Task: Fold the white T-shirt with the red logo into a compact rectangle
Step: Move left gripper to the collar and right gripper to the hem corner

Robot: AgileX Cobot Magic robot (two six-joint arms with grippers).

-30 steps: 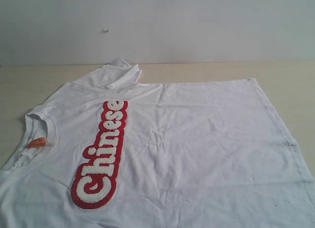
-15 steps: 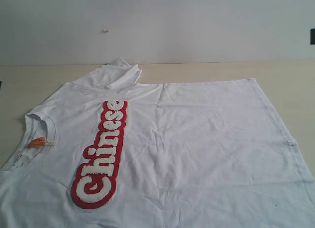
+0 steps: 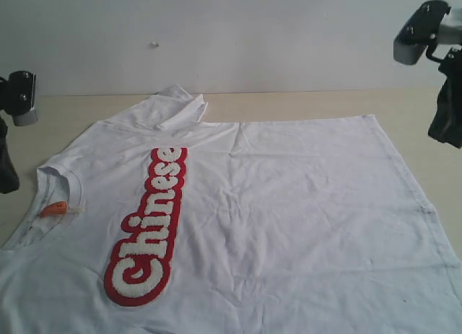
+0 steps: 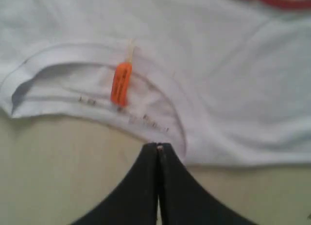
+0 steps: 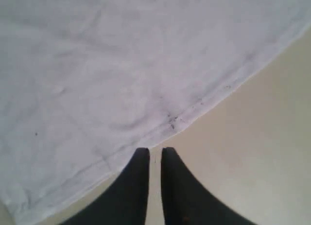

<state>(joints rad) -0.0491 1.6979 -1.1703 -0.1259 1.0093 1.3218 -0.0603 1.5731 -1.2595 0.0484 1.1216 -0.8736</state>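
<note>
Two grippers hang at the edges of the scene, neither touching cloth. The left gripper (image 4: 158, 148) has its black fingers pressed flat together with nothing between them; it hovers over bare table (image 3: 433, 110) just beside the ribbed collar (image 4: 73, 55). The right gripper (image 5: 154, 151) shows a thin slit between its fingers, holds nothing, and sits above the tabletop close to the stitched hem (image 5: 204, 101).

The white T-shirt (image 3: 289, 226) lies spread face up across the pale wooden table, unfolded and lightly wrinkled. Its neck opening points to the left of the exterior view and its hem to the right. The red logo (image 3: 148, 229) runs along the chest, its puffy white letters reading "Chinese". A small orange neck tag (image 3: 54, 208) lies inside the collar. The far sleeve (image 3: 173, 107) is bunched and partly turned over on itself near the wall, while the shirt's near side runs out of the exterior view.
</note>
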